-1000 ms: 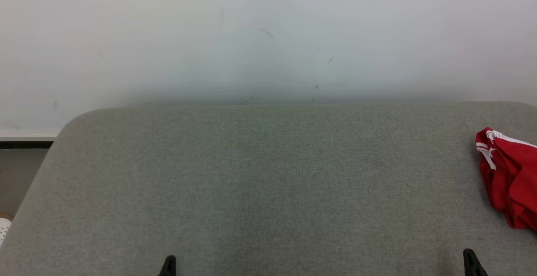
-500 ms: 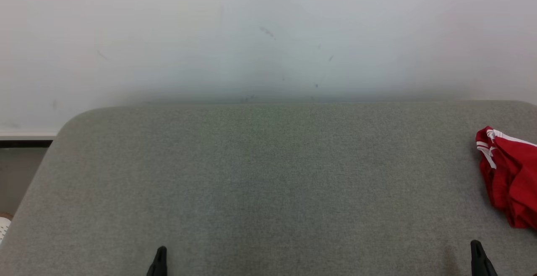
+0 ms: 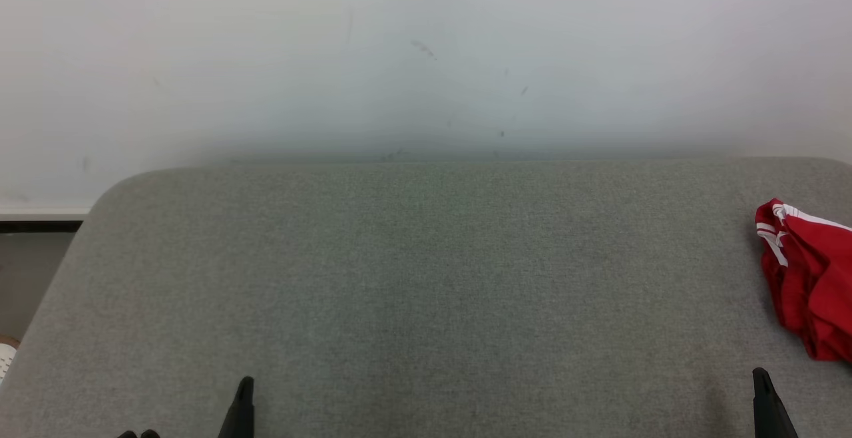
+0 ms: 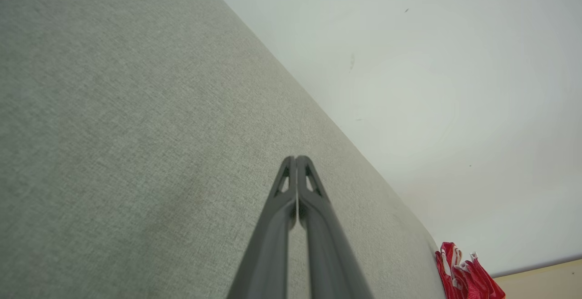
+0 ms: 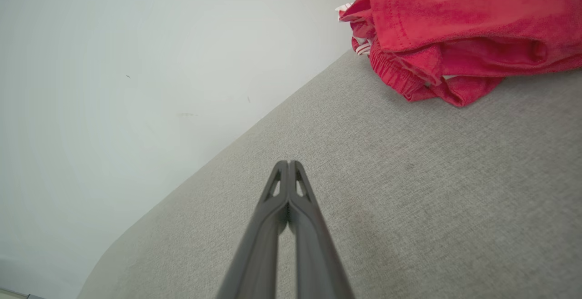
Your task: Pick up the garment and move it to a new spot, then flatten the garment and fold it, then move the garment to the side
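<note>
In the head view, the left gripper (image 3: 245, 385), a pair of long dark fingers at the bottom edge, now reaches further up and sits further left than a second ago. The right gripper (image 3: 760, 375), the same dark pair, has likewise risen and drifted right, so the two stand wider apart and its tip is nearer the crumpled red garment with white stripes (image 3: 805, 278). Two small dark rounded parts (image 3: 136, 434) have come into sight at the bottom edge, left of the left gripper. The whole scene sits very slightly higher, a small camera shift.
</note>
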Controlling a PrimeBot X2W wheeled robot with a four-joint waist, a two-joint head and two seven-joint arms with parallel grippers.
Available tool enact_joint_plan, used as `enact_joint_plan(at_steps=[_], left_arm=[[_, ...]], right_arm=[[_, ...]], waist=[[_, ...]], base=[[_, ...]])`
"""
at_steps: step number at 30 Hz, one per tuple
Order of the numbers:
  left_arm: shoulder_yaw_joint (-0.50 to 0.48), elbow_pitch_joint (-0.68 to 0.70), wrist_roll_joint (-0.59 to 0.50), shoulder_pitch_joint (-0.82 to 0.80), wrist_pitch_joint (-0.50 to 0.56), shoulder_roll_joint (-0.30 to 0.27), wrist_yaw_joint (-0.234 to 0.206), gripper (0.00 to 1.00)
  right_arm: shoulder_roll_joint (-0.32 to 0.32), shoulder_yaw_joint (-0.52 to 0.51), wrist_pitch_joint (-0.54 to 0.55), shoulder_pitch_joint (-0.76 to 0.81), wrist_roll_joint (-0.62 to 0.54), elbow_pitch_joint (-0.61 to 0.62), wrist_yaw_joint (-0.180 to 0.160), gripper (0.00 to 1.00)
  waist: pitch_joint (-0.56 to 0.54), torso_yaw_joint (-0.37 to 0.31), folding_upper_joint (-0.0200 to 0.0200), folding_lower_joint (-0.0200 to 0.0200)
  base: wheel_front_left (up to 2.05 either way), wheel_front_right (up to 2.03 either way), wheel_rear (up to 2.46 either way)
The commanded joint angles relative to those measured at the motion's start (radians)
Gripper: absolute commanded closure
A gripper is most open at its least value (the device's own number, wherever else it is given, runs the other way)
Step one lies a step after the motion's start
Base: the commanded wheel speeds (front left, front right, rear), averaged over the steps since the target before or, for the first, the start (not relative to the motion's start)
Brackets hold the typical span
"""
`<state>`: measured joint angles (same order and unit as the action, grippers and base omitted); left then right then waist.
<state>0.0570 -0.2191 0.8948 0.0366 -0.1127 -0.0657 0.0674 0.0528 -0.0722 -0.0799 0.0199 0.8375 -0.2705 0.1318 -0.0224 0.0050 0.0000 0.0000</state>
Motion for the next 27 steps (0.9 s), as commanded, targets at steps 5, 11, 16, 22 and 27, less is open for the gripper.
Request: enact_joint_plan(at_steps=[5, 11, 16, 22, 27], left_arm=[[-0.016, 0.006, 0.075, -0.032, 0.018, -0.011, 0.011, 1.0], [-0.028, 0.004, 0.146, -0.046, 0.036, -0.012, 0.016, 1.0], [-0.037, 0.001, 0.202, -0.054, 0.052, -0.012, 0.021, 1.0], [-0.048, -0.002, 0.265, -0.067, 0.069, -0.013, 0.026, 1.0], [-0.058, -0.004, 0.315, -0.074, 0.082, -0.013, 0.03, 1.0]], right_arm=[[0.002, -0.009, 0.018, -0.034, 0.08, 0.015, -0.001, 1.0], [0.002, -0.013, 0.037, -0.046, 0.152, 0.017, -0.001, 1.0], [0.002, -0.016, 0.052, -0.053, 0.211, 0.017, -0.001, 1.0], [0.001, -0.019, 0.069, -0.064, 0.276, 0.019, -0.001, 1.0], [0.001, -0.021, 0.081, -0.07, 0.328, 0.02, -0.001, 1.0]], waist=[[0.001, 0.0, 0.0, 0.0], [0.003, -0.001, 0.0, 0.0], [0.005, -0.001, 0.0, 0.0], [0.007, -0.001, 0.0, 0.0], [0.008, -0.002, 0.0, 0.0]], base=[[0.0, 0.0, 0.0], [0.0, 0.0, 0.0], [0.0, 0.0, 0.0], [0.0, 0.0, 0.0], [0.0, 0.0, 0.0]])
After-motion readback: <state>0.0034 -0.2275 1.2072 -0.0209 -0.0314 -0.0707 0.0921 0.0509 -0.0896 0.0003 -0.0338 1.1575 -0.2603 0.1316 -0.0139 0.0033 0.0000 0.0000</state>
